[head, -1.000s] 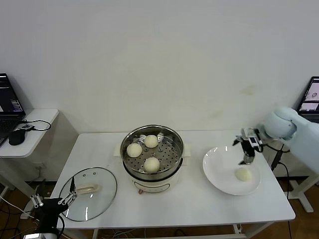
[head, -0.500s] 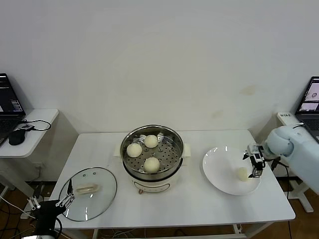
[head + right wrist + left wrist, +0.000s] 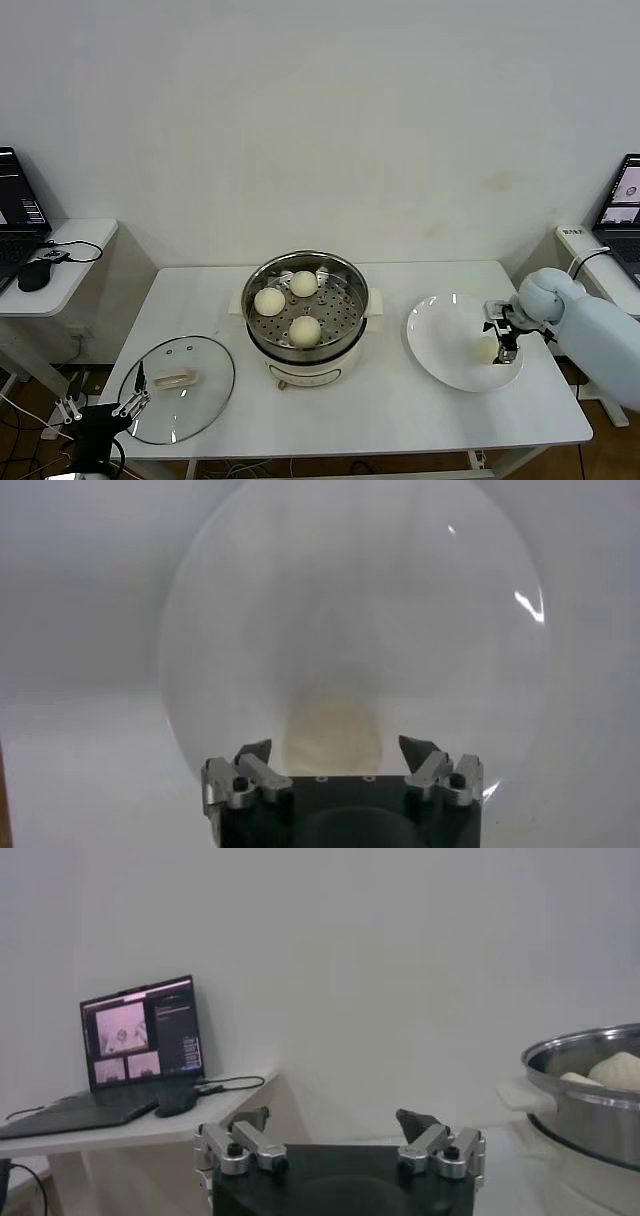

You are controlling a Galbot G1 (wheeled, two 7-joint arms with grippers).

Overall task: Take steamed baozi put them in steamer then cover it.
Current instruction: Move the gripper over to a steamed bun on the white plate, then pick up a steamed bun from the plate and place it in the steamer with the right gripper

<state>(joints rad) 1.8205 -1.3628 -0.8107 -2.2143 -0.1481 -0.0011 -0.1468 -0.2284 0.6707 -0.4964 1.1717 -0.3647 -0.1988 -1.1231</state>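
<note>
The steel steamer (image 3: pixel 342 318) stands mid-table with three baozi (image 3: pixel 269 301) on its perforated tray. Another baozi (image 3: pixel 485 349) lies on the white plate (image 3: pixel 440 345) at the right. My right gripper (image 3: pixel 501 338) is down at this bun; in the right wrist view its fingers (image 3: pixel 256 752) stand on either side of the baozi (image 3: pixel 333 735) with small gaps, so the right gripper (image 3: pixel 336 748) is open. The glass cover (image 3: pixel 205 385) lies flat at the table's front left. My left gripper (image 3: pixel 100 407) is held open above table height at that corner, and the left gripper (image 3: pixel 335 1120) is empty.
A side table with a laptop (image 3: pixel 15 205) and mouse (image 3: pixel 33 275) stands to the left. Another laptop (image 3: pixel 625 195) sits at the far right. The left wrist view shows the steamer (image 3: pixel 590 1098) to one side and the laptop (image 3: pixel 140 1038).
My right gripper has come down from above the plate to the baozi, and its fingers now straddle it. The left arm has sunk slightly.
</note>
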